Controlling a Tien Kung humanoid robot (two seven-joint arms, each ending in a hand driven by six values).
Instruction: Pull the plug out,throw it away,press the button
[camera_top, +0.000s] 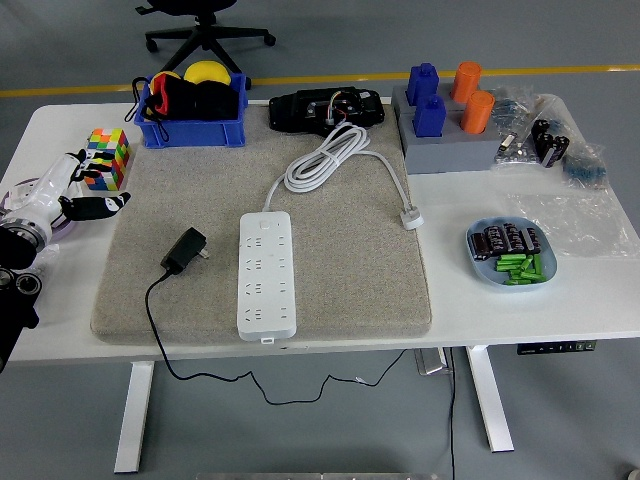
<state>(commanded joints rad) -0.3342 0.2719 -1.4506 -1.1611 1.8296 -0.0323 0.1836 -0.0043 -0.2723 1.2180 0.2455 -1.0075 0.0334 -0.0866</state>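
A: Plug (186, 249): black adapter, lying unplugged on grey mat left of white power strip (267, 272).
B: Left robot hand (72, 190): fingers spread, empty, near surface's left edge. Risk: reaching across could snag the cord.

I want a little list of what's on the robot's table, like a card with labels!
power strip: white power strip lies flat on the grey mat, nothing plugged in
black plug: black plug lies on the mat left of the strip, its cord hanging over the near edge
white cable: coiled white cable behind the strip
left hand: left hand at the table's left edge, fingers relaxed, holding nothing, beside the colourful cube
right hand: not in view
blue bin: blue bin at the mat's far left corner
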